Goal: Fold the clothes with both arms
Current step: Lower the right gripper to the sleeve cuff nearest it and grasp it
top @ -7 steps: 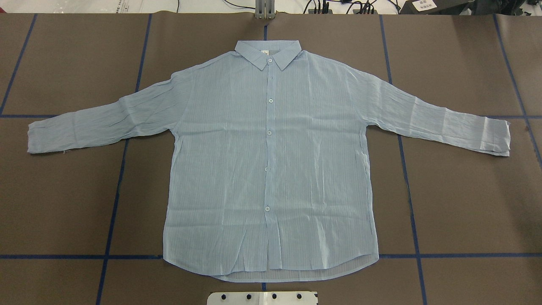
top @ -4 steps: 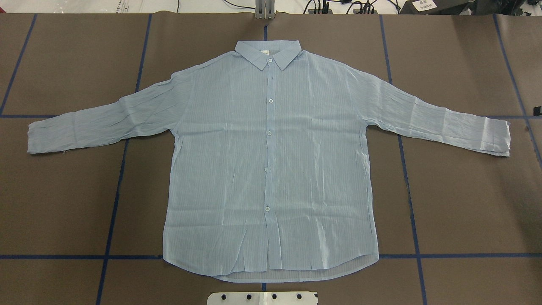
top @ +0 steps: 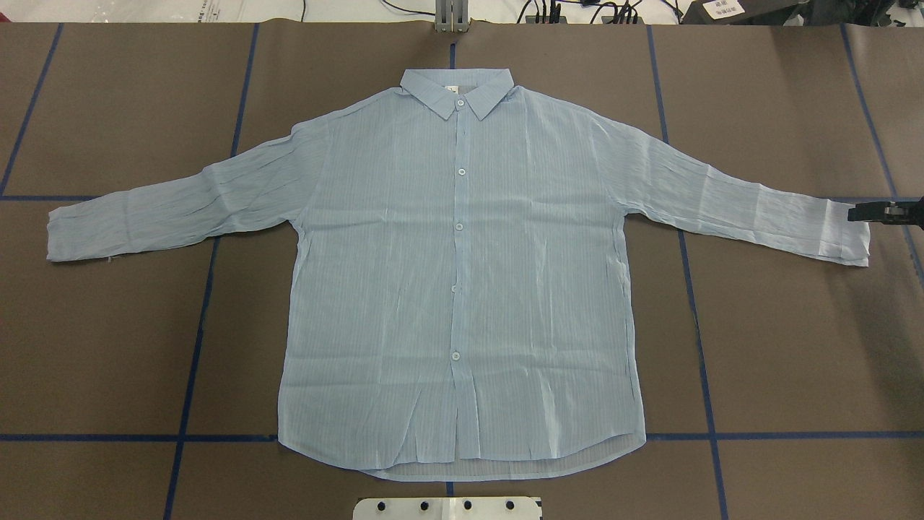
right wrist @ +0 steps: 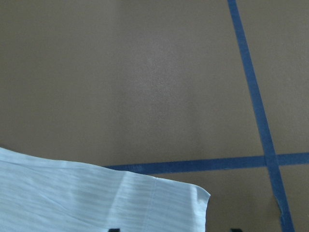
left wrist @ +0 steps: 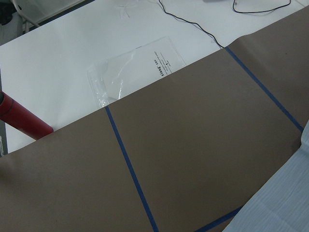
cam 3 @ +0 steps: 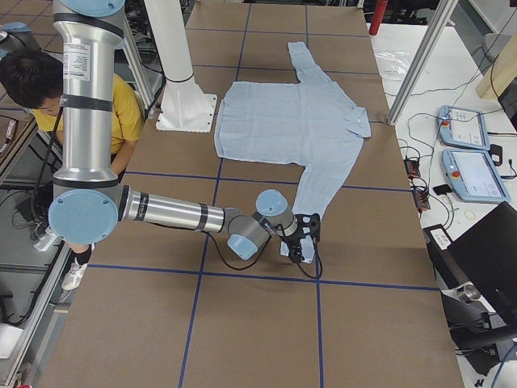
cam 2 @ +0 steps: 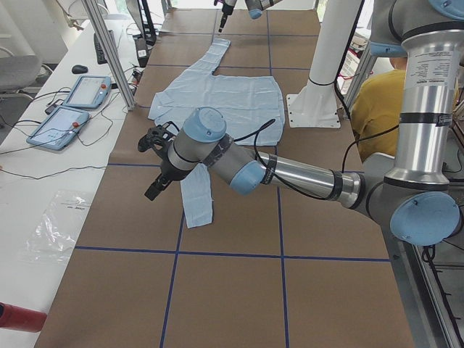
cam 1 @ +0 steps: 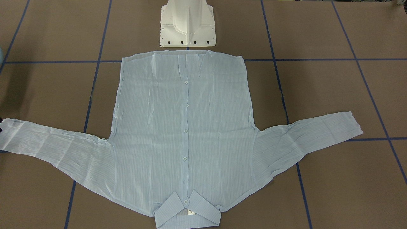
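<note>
The light blue striped shirt (top: pixel 462 274) lies flat and buttoned on the brown table, collar at the far side and both sleeves spread out. It also shows in the front view (cam 1: pixel 184 127). My right gripper (top: pixel 859 214) has come in at the right edge, at the right sleeve's cuff (top: pixel 844 231). In the right wrist view the cuff (right wrist: pixel 87 198) lies below, with two dark fingertips (right wrist: pixel 114 229) standing apart, so the gripper is open. My left gripper (cam 2: pixel 156 167) hovers beside the left sleeve's cuff (cam 2: pixel 197 203). It is open.
The white pedestal base (top: pixel 447 508) stands at the near edge by the hem. Blue tape lines (top: pixel 195 339) cross the table. A plastic bag (left wrist: pixel 130 72) and a red cylinder (left wrist: pixel 24 121) lie past the table's far edge. A person in yellow (cam 3: pixel 121 113) sits behind the robot.
My right gripper has moved in from the right edge to the right sleeve's cuff. The shirt has not moved.
</note>
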Action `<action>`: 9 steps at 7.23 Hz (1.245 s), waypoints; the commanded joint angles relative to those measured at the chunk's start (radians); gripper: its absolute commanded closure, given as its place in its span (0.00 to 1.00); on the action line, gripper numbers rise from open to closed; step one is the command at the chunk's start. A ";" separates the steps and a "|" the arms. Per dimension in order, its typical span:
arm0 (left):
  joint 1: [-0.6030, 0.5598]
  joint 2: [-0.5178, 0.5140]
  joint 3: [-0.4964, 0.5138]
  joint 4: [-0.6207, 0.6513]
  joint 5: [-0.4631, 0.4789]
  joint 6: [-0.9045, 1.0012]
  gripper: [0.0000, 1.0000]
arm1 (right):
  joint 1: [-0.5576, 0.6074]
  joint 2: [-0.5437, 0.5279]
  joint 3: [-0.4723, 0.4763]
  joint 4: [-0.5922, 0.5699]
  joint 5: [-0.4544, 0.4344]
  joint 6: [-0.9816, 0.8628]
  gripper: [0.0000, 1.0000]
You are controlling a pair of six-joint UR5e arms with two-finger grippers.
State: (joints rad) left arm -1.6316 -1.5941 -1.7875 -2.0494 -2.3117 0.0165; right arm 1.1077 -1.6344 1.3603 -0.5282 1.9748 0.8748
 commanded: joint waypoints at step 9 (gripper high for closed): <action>-0.001 0.002 -0.007 0.000 0.000 0.002 0.00 | -0.032 0.027 -0.037 0.008 -0.007 -0.013 1.00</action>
State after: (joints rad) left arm -1.6321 -1.5923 -1.7961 -2.0494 -2.3117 0.0184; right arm 1.0725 -1.6048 1.3190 -0.5183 1.9600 0.8662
